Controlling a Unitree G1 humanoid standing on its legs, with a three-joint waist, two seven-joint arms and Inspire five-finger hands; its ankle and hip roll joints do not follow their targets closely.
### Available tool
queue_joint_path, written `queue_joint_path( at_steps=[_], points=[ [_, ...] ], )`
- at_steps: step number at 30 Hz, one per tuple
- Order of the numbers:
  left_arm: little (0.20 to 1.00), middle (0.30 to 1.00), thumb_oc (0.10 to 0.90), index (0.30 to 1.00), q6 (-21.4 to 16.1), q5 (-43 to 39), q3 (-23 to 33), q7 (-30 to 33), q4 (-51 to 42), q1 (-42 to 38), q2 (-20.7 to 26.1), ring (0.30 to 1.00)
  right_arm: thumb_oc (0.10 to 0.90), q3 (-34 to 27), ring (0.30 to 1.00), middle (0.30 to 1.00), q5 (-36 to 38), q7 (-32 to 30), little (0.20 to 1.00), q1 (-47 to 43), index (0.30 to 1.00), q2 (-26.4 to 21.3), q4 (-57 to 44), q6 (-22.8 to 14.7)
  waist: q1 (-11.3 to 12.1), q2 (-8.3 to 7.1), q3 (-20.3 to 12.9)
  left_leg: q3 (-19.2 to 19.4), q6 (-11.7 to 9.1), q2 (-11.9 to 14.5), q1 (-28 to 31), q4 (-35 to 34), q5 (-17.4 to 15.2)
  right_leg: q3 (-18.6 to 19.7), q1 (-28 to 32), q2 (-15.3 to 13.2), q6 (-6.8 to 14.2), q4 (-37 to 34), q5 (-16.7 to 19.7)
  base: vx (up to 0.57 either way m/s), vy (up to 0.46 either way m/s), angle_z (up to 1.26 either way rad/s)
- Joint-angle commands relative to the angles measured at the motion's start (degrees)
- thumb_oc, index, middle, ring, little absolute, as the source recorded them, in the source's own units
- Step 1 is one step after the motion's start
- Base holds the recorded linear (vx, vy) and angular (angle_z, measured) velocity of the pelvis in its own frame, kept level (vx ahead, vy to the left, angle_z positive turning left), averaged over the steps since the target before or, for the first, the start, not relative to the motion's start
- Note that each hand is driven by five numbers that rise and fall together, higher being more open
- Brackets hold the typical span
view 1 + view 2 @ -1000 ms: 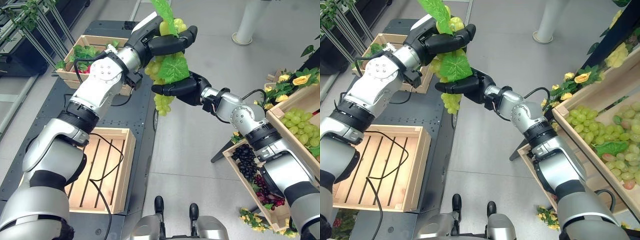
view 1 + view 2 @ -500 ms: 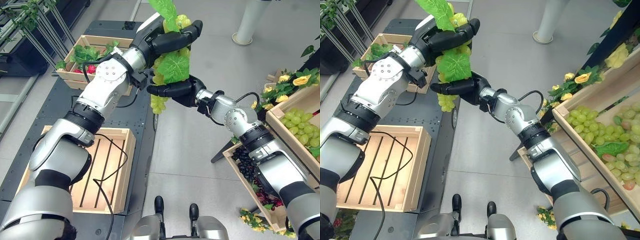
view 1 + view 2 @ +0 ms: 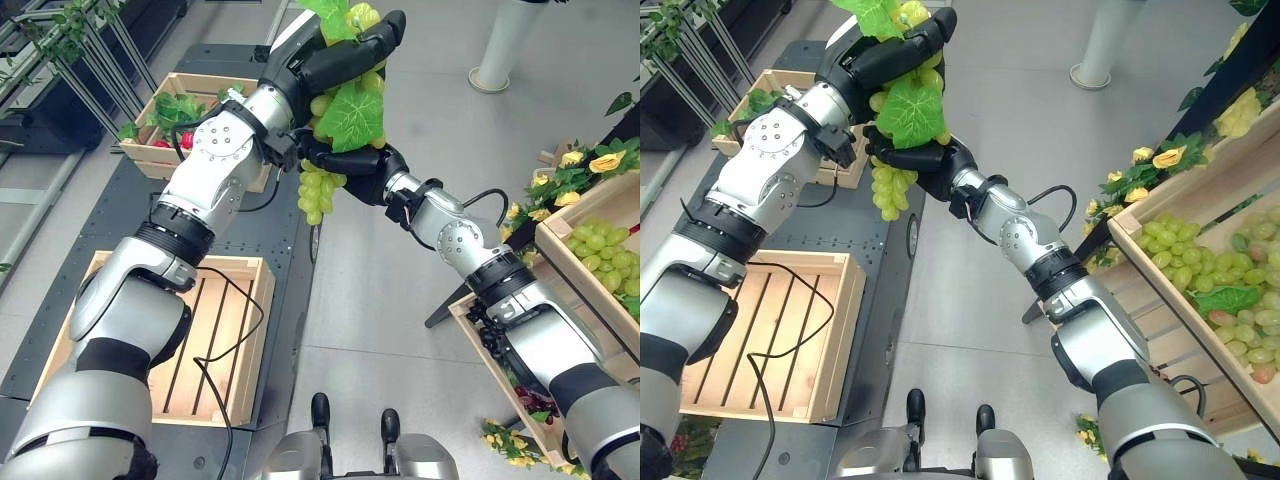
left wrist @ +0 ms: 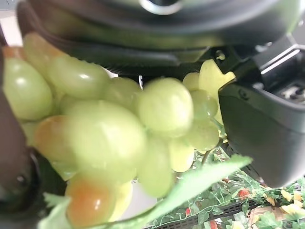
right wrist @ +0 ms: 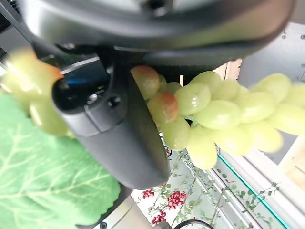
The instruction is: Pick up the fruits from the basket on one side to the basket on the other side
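Note:
A bunch of green grapes (image 3: 318, 190) with big green leaves hangs high over the aisle between the two sides. My left hand (image 3: 345, 55) is shut on the top of the bunch, fingers curled across it. My right hand (image 3: 360, 165) is closing on the same bunch just below, under the large leaf, while the lower grapes (image 3: 888, 190) dangle free. The left wrist view shows the grapes (image 4: 105, 133) pressed against that hand. Past the thumb in the right wrist view lie more of the grapes (image 5: 224, 114). An empty slatted wooden crate (image 3: 257, 330) sits at the lower left.
A far-left crate (image 3: 200, 80) holds leaves and red fruit. On the right, a stand carries a crate of loose green grapes (image 3: 1185, 262) and, lower, dark grapes (image 3: 492, 335), with yellow flowers (image 3: 600, 160) around. Grey floor lies between the sides.
My left hand has carried the grape bunch upward. The right hand has begun closing on it, and the left hand keeps its hold.

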Motion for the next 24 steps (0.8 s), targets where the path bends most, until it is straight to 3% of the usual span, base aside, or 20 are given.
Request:
queue_joint_path(
  at_steps=[1, 3, 4, 5, 17, 24],
  points=[
    [0.3, 0.3, 0.4, 0.3, -5.4, -3.0, 4.3, 1.6, 10.8, 4.1, -7.8, 0.3, 0.4, -4.4, 0.3, 0.3, 5.7, 1.2, 0.3, 3.7, 0.3, 6.2, 4.0, -11.2, 1.8, -0.28, -22.3, -0.4, -1.5, -2.8, 1.0, 0.1, -11.2, -0.5, -5.4, 1.5, -1.7, -0.1, -1.0, 0.0, 0.0, 0.0],
    [0.326, 0.326, 0.417, 0.326, -5.1, -2.9, 4.5, 2.1, 11.1, 4.3, -7.7, 0.326, 0.4, -4.6, 0.3, 0.3, 5.4, 1.5, 0.3, 4.0, 0.3, 5.8, 4.4, -11.1, 1.7, -0.29, -22.3, -0.4, -1.5, -2.8, 1.0, 0.1, -11.2, -0.5, -5.4, 1.5, -1.7, -0.1, -1.0, 0.0, 0.0, 0.0],
    [0.514, 0.514, 0.543, 0.514, -4.4, -2.9, 4.6, 2.9, 11.3, 4.3, -7.4, 0.514, 0.4, -4.7, 0.3, 0.3, 5.1, 1.9, 0.3, 4.3, 0.3, 5.5, 4.7, -11.2, 1.7, -0.32, -22.3, -0.4, -1.5, -2.7, 1.0, 0.1, -11.3, -0.5, -5.4, 1.6, -1.7, -0.1, -1.0, 0.0, 0.0, 0.0],
    [0.9, 0.9, 0.8, 0.9, -3.8, -2.8, 4.9, 4.2, 11.4, 4.6, -7.2, 0.9, 0.4, -4.7, 0.3, 0.3, 5.0, 1.9, 0.3, 4.5, 0.3, 5.1, 4.6, -11.2, 1.6, -0.31, -22.3, -0.3, -1.6, -2.7, 1.1, 0.1, -11.2, -0.5, -5.4, 1.6, -1.7, -0.1, -1.0, 0.0, 0.0, 0.0],
    [0.9, 0.9, 0.8, 0.9, -4.0, 2.6, 10.2, 11.9, 14.5, 8.5, -2.1, 0.9, 0.4, -7.2, 0.3, 0.3, -1.2, 2.7, 0.3, 10.2, 0.3, -0.4, 4.0, -10.4, 0.5, -0.51, -21.8, 0.4, -1.7, -2.5, 1.3, 0.1, -11.4, 0.4, -5.5, 1.8, -1.5, -0.1, -0.9, 0.0, 0.001, -0.01],
    [0.9, 0.9, 0.8, 0.9, -3.6, 5.1, 12.3, 11.7, 14.7, 12.3, 1.0, 0.9, 0.4, -8.2, 0.3, 0.3, -8.0, 4.0, 0.3, 15.2, 0.3, -5.1, 3.1, -9.6, -0.4, -0.73, -21.0, 1.0, -1.6, -2.5, 1.5, 0.1, -11.6, 1.3, -5.7, 1.9, -1.5, -0.1, -0.6, 0.0, 0.002, 0.0]
  ],
)
